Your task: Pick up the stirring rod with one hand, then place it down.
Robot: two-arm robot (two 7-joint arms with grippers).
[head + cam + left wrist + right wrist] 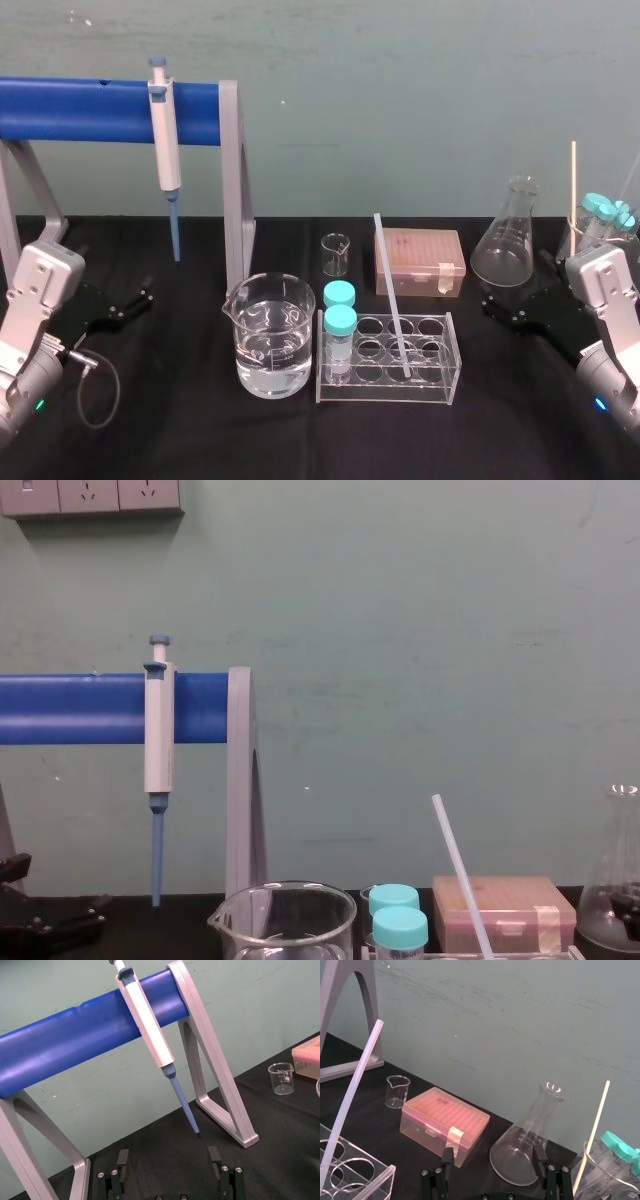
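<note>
Long thin white see-through stirring rod [392, 295] leaned in clear plastic rack [440, 390], mid black desk [200, 435]. Left gripper [168, 1156], right gripper [492, 1154] parked at desk sides, jaws wide, nothing held. Rack could be tipped if rod is pulled sideways.

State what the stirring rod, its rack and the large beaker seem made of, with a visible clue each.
The stirring rod looks milky, translucent and matte: probably plastic, perhaps frosted glass. The rack is clear with sharp flat edges, likely acrylic. The large beaker is clear, glossy, thin-walled, seemingly glass.
</note>
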